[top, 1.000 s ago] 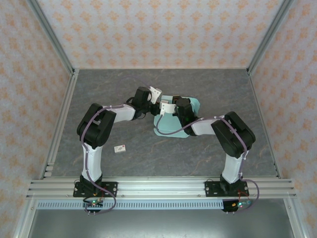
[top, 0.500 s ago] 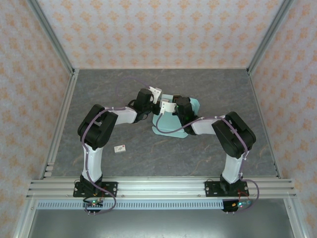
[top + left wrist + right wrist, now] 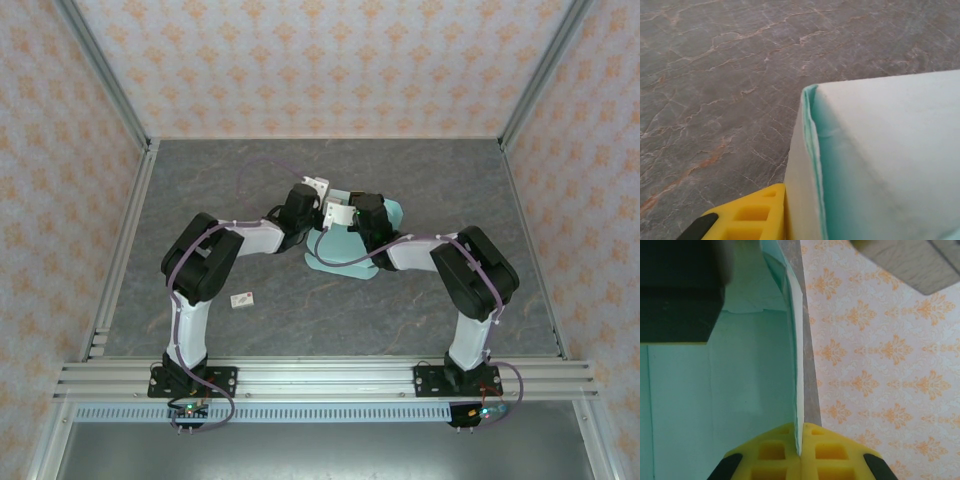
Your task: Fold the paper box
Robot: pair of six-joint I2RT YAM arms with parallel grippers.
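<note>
Mint paper box, in right end effector

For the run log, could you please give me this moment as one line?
left hand: finger against paper box wall, grip unclear | right hand: shut on a paper box panel | fold: unfinished
</note>
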